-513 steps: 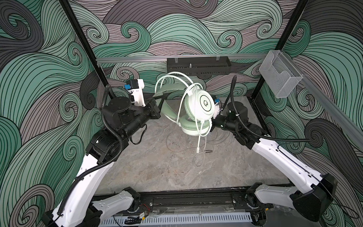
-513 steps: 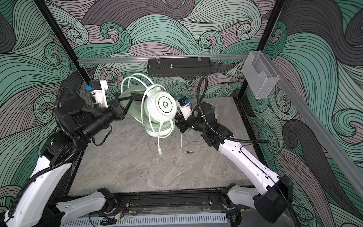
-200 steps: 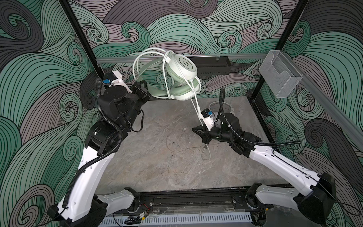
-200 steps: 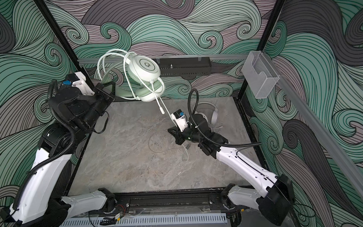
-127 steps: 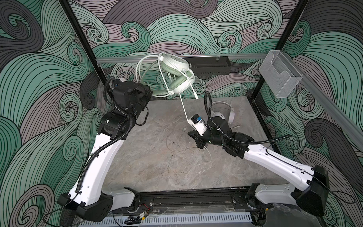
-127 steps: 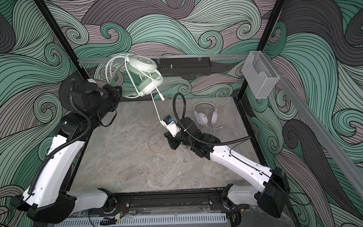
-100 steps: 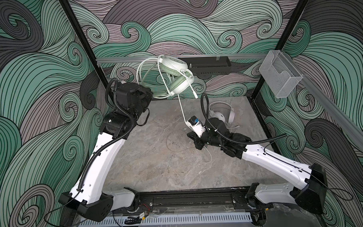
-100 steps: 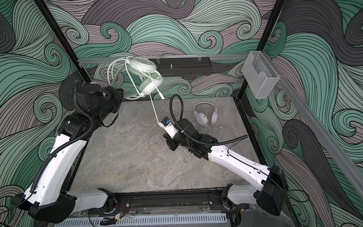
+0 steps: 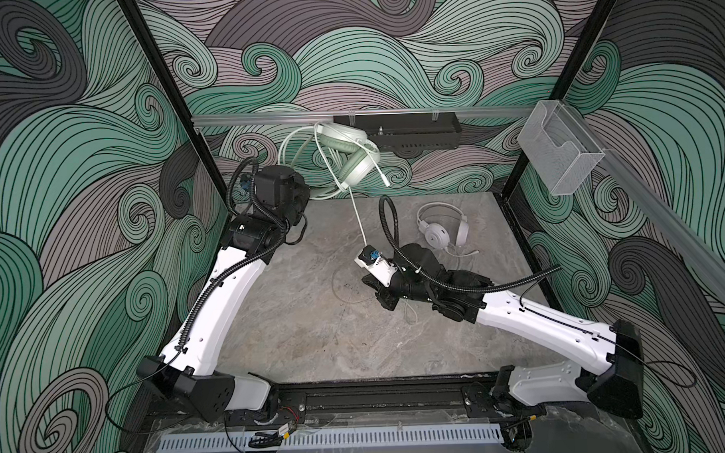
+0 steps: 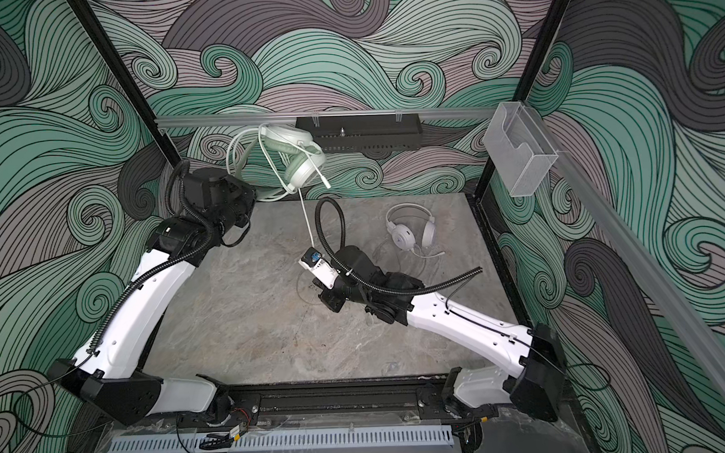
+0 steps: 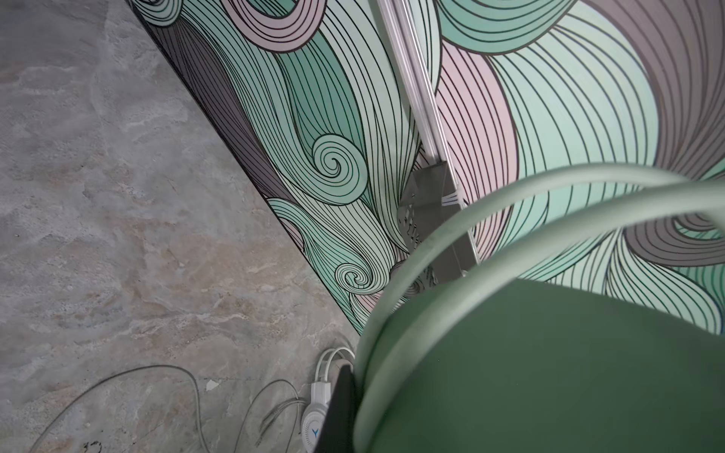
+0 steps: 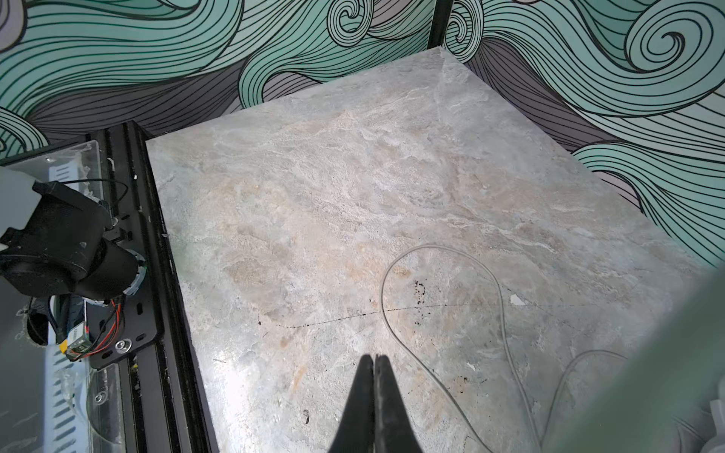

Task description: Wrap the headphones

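Step in hand: You look to be part-way through winding the pale mint green headset [image 9: 356, 161]. Some of its cable already passes around the earcups, and one length is not yet wound.
Left gripper: Your left gripper [image 9: 309, 195] is clamped on the mint green headset's band and carries it in the air, close to the patterned back wall [image 9: 388, 69].
Right gripper: Your right gripper [image 12: 375, 392] is held well above the grey marble tabletop [image 9: 315, 341] with its jaws pressed together. No wire shows between the tips.
Mint cable: The thin pale mint cable [image 9: 358, 219] runs nearly straight from the headset down to your right wrist and passes out of sight there. You cannot tell from these views whether it is pinched.
White headset: The white headset with a blue arrow on its earcup [image 9: 440, 233] lies on the tabletop, well apart from the mint one. Its thin grey cable loop [image 12: 431, 246] sprawls unwound well below your right fingertips.
Next move: You probably need to confirm a hold on the mint cable, then carry it around the earcups for another turn with light tension.
Watch for: The grey cable loop could snag on the right gripper if it comes down.
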Motion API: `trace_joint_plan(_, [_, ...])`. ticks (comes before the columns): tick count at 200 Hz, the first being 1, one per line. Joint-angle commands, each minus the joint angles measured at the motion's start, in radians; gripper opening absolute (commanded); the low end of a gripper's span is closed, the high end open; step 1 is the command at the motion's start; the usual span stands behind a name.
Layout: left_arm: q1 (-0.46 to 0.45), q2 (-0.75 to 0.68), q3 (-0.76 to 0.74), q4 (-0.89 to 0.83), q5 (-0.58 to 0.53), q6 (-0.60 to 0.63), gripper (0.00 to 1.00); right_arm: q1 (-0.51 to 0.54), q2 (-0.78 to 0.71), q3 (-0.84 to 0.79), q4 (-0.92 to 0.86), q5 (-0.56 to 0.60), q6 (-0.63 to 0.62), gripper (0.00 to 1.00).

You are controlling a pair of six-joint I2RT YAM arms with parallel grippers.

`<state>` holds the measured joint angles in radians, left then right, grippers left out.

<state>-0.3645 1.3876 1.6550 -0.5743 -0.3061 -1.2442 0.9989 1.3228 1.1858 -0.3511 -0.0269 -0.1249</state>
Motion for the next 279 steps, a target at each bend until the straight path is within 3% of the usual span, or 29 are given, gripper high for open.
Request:
trace_joint_plan(1, [0.014, -0.028, 0.012, 0.123, -0.122, 0.036, 0.0, 0.033, -0.002, 0.055, -0.087, 0.015, -0.05, 0.0])
trace_joint_plan(40, [0.006, -0.034, -0.051, 0.102, -0.189, 0.125, 0.0, 0.091, 0.021, 0.152, -0.158, 0.045, -0.106, 0.0])
trace_joint_plan(76, [-0.037, -0.012, -0.048, 0.086, -0.265, 0.296, 0.0, 0.131, 0.071, 0.295, -0.251, 0.044, -0.132, 0.0])
trace_joint_plan(147, [-0.197, -0.044, -0.162, 0.148, -0.454, 0.815, 0.0, 0.132, 0.163, 0.596, -0.478, 0.106, -0.146, 0.0])
trace_joint_plan(203, [-0.24, -0.149, -0.337, 0.249, -0.435, 1.2, 0.0, 0.125, 0.203, 0.72, -0.623, 0.181, -0.241, 0.0])
trace_joint_plan(251, [-0.254, -0.188, -0.368, 0.203, -0.357, 1.339, 0.0, 0.118, 0.21, 0.76, -0.675, 0.361, -0.383, 0.0])
trace_joint_plan(279, [-0.255, -0.207, -0.371, 0.171, -0.266, 1.374, 0.0, 0.044, 0.192, 0.765, -0.672, 0.377, -0.375, 0.0])
